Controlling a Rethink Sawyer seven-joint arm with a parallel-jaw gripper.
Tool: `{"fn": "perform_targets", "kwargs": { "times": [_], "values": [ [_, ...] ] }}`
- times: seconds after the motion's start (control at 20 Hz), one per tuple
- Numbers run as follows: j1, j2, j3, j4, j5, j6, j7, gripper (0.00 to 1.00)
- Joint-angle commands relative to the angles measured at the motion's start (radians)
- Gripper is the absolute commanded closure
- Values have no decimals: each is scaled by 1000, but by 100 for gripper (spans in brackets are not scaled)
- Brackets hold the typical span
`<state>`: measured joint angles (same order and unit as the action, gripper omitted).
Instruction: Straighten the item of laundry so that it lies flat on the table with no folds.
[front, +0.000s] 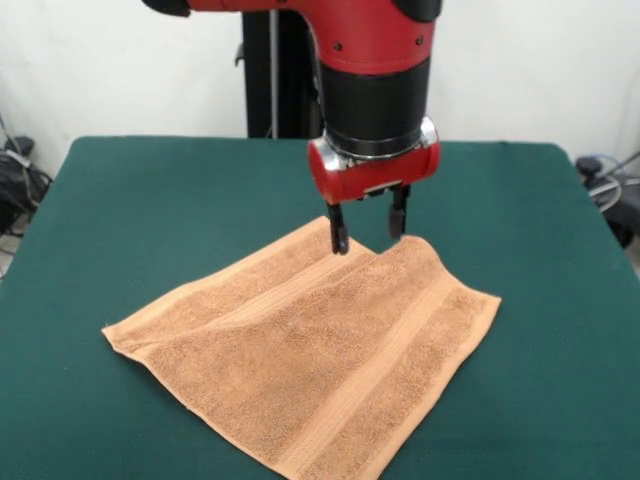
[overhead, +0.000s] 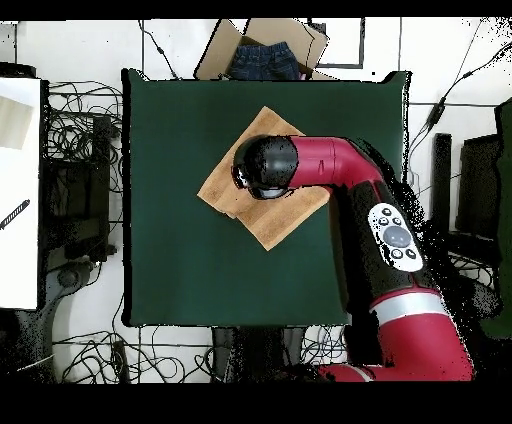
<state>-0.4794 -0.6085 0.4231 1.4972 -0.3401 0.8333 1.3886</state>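
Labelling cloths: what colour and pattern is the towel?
Light orange-brown terry towel with woven border bands; front view shows it best.

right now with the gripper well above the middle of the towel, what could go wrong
1. The gripper stands open well above the middle of the light orange-brown terry towel, with no cloth between its fingers; closing there would grip only air.
2. A pull away from the towel could drag it whole across the dark green cloth table instead of smoothing it.
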Motion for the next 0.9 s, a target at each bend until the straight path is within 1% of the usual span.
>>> {"fn": "perform_targets", "kwargs": {
  "times": [0.05,0.55,0.7,0.9],
  "values": [
    [53,70,-18,19,-14,-139,156,0],
    [70,98,-40,25,-3,-211,167,0],
    [82,112,-44,-5,4,-200,164,0],
    [84,118,-44,-11,9,-206,164,0]
  ]
}}
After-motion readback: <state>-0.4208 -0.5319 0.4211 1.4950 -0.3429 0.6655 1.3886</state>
